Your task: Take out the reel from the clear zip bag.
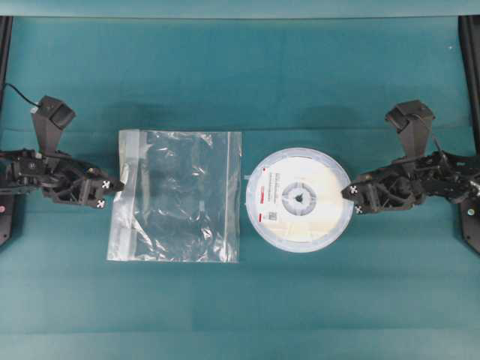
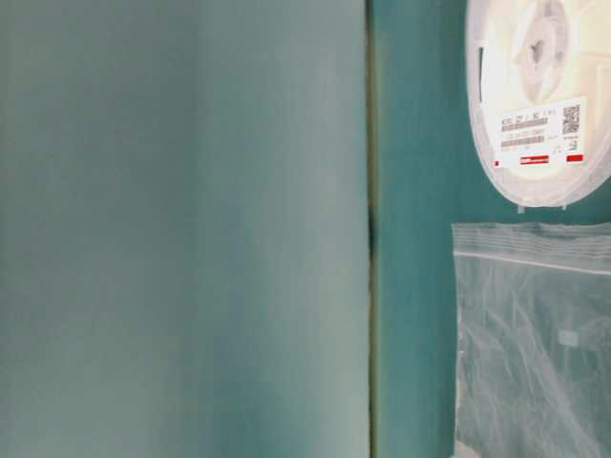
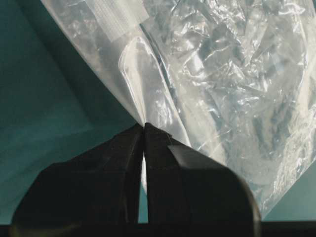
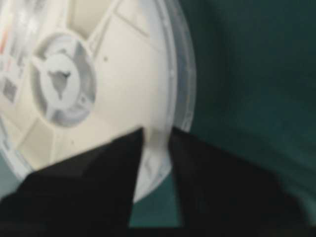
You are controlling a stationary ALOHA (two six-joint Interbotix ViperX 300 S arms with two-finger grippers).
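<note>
Reel (image 1: 299, 199) out, beside clear zip bag (image 1: 178, 196)
Pale disc lies flat, label up — the crinkly, empty bag flat just beside it.

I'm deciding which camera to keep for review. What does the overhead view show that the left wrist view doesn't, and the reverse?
Only the overhead view shows the reel lying outside the clear zip bag, with the right gripper at its rim, jaws apart in the right wrist view. Only the left wrist view shows the left gripper pinched shut on the bag's edge up close. Both show the bag and the green table.
</note>
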